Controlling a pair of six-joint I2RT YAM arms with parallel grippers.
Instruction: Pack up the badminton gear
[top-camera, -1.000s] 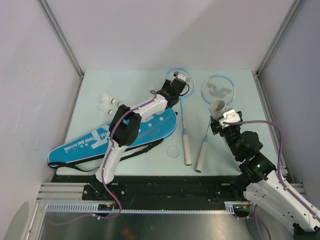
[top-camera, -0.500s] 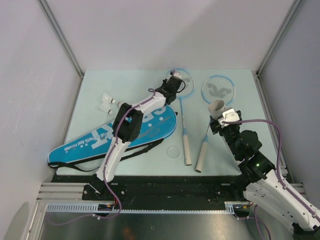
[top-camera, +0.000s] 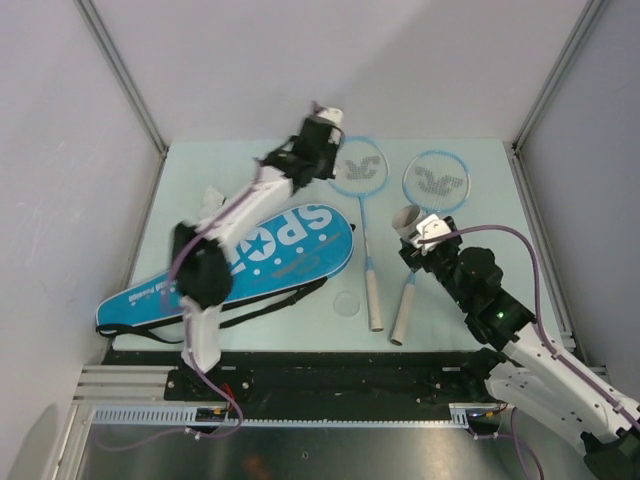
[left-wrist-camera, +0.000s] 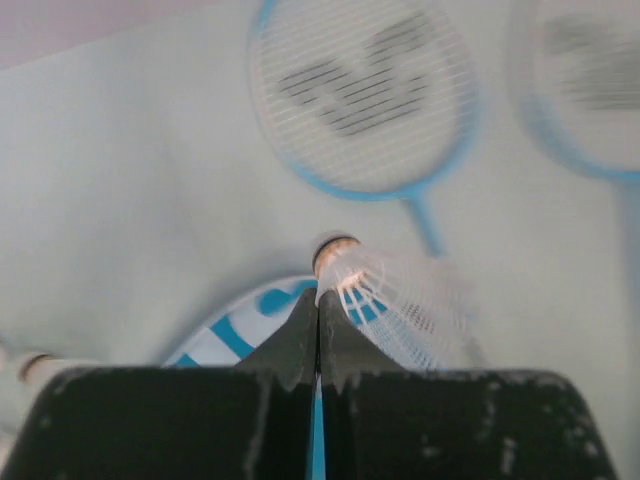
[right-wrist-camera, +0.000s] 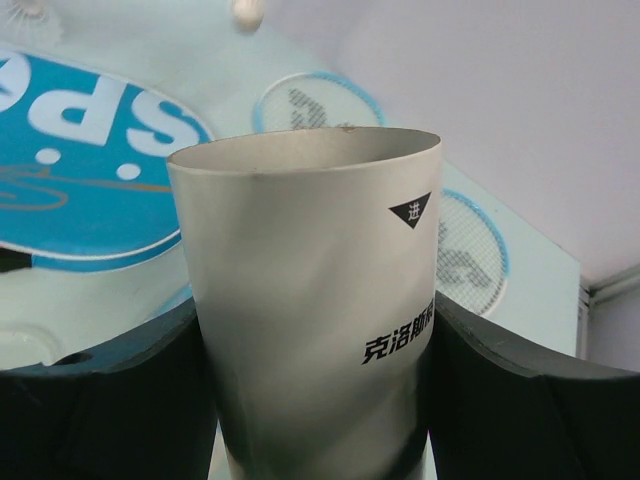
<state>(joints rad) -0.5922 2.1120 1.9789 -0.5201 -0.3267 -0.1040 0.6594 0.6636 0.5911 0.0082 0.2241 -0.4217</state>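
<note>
Left gripper is pinched shut on a shuttlecock, with a racket head beyond its tips. Right gripper clamps the white tube.

The top external camera sits high behind the arm bases, looking steeply down on the whole table. The left wrist camera looks past its own fingertips, down and close on the table. The right wrist camera faces along the white tube, which fills mid-frame at closest range. All three share the blue racket bag and the two racket heads.
</note>
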